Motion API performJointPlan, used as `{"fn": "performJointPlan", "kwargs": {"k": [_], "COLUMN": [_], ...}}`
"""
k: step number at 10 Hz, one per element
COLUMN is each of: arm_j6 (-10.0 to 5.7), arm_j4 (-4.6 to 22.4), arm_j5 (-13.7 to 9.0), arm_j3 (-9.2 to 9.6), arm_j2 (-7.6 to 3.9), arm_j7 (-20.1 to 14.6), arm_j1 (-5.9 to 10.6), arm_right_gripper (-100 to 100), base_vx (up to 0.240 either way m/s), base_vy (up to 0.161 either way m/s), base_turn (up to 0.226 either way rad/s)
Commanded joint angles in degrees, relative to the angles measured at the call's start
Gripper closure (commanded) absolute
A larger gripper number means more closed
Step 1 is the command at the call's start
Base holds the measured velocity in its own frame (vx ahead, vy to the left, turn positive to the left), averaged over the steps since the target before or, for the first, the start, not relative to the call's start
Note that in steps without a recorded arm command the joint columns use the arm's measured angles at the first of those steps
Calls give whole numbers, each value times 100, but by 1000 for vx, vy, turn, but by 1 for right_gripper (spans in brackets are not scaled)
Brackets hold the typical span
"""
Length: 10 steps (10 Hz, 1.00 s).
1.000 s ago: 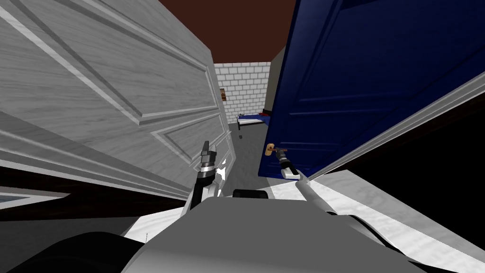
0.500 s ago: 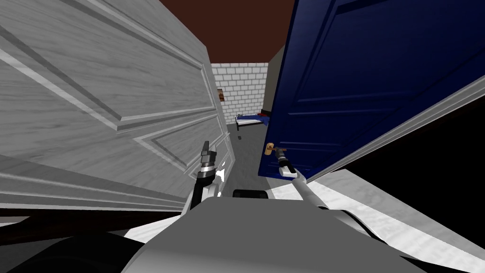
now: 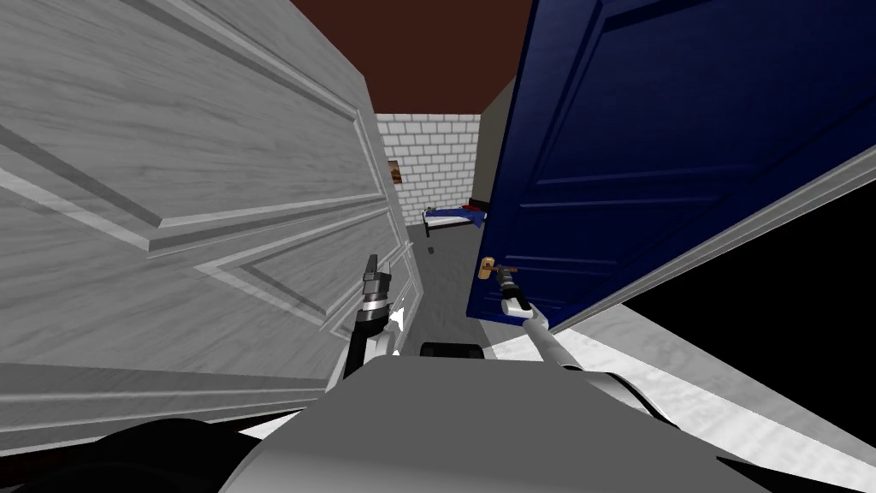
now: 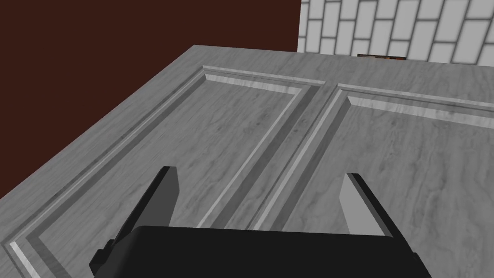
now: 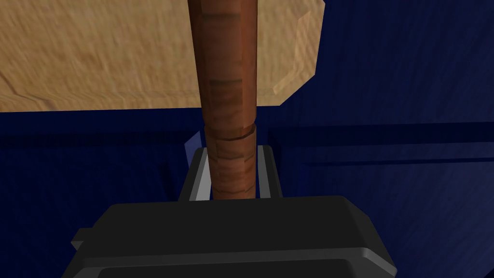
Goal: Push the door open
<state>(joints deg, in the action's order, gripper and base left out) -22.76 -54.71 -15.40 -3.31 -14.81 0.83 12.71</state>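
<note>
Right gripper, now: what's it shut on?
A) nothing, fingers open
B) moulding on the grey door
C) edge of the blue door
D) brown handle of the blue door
D: in the right wrist view the right gripper has its fingers pressed to both sides of the brown handle, with the tan plate beyond.

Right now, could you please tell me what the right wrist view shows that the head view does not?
The right wrist view adds the grip up close: the right gripper has its fingers pressed on the sides of the blue door's brown handle. The head view adds the grey panelled door, the left gripper near it, and a brick wall and a bed beyond. Both share the handle's tan plate and the blue door.
</note>
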Motion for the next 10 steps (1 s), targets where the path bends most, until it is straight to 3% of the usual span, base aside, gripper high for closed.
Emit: {"fn": "performJointPlan", "kwargs": {"k": [1, 8, 9, 10], "arm_j6": [-13, 93, 105, 91], "arm_j4": [40, 454, 501, 526], "arm_j5": [6, 89, 99, 91], "arm_j3": [-163, -703, -765, -724], "arm_j2": [20, 515, 571, 534], "arm_j7": [97, 580, 635, 592], "arm_j1": [93, 491, 536, 497], "arm_right_gripper": [100, 100, 100, 100], "base_vx": [89, 142, 168, 76], "base_vy": [24, 50, 25, 9], "base_turn": [-42, -78, -62, -20]}}
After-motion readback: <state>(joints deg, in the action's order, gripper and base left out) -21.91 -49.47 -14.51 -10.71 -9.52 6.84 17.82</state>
